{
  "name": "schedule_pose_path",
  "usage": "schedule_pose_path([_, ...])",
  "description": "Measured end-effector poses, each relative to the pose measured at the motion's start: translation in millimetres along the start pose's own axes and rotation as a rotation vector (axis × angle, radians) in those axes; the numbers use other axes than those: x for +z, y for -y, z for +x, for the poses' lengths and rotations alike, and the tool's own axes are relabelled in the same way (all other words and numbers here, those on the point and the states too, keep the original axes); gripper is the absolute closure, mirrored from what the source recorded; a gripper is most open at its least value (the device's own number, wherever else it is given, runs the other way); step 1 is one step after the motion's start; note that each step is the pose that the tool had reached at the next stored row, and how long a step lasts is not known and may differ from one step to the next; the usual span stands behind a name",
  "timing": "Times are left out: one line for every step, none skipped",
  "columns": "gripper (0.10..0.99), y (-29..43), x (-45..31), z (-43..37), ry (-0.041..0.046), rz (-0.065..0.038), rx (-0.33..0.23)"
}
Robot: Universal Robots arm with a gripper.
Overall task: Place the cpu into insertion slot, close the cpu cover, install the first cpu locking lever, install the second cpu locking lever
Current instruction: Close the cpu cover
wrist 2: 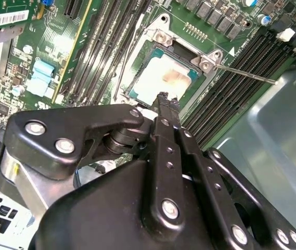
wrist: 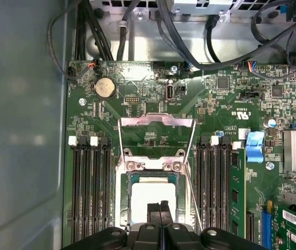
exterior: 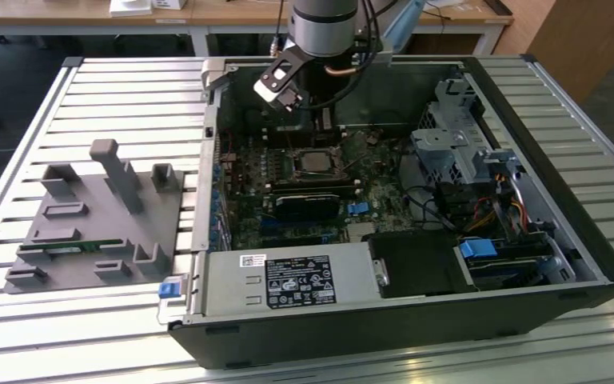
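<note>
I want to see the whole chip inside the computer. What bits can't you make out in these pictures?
1. First wrist view: one edge of the cpu hides behind the fingers.
2. Second wrist view: the fingers cover part of the cpu; whether they touch it is unclear.
3. Exterior view: the insertion slot is too small to show any detail.

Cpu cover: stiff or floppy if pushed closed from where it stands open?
Likely stiff: the cpu cover looks like thin sheet metal. It would probably swing rather than slide, since it appears hinged at the insertion slot edge. Bare metal may be slippery.
</note>
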State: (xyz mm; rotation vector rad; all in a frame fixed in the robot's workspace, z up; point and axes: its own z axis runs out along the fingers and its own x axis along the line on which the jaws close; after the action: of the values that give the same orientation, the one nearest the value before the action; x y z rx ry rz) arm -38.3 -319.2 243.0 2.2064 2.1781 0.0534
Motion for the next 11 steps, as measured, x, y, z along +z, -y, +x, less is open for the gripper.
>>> schedule_pose_path([0.98, -0.3, 0.0, 0.0, 0.0, 0.0, 0.0])
schedule_pose_path([0.98, -0.7, 0.1, 0.0, 0.0, 0.0, 0.0])
schedule_pose_path([0.98, -0.7, 0.1, 0.0, 0.0, 0.0, 0.0])
schedule_pose_path([0.98, -1.1, 0.1, 0.0, 0.0, 0.0, 0.0])
schedule_pose_path([0.98, -1.2, 0.2, 0.0, 0.0001, 0.0, 0.0])
schedule_pose_path([0.98, -1.3, 0.2, 0.0, 0.0001, 0.0, 0.0])
schedule_pose_path([0.98, -1.4, 0.2, 0.0, 0.0, 0.0, 0.0])
schedule_pose_path([0.98, -1.7, 0.2, 0.0, 0.0, 0.0, 0.0])
schedule_pose_path([0.98, -1.9, 0.2, 0.0, 0.0, 0.0, 0.0])
schedule_pose_path([0.98, -2.1, 0.2, 0.0, 0.0, 0.0, 0.0])
schedule_pose_path([0.98, -2.2, 0.2, 0.0, 0.0, 0.0, 0.0])
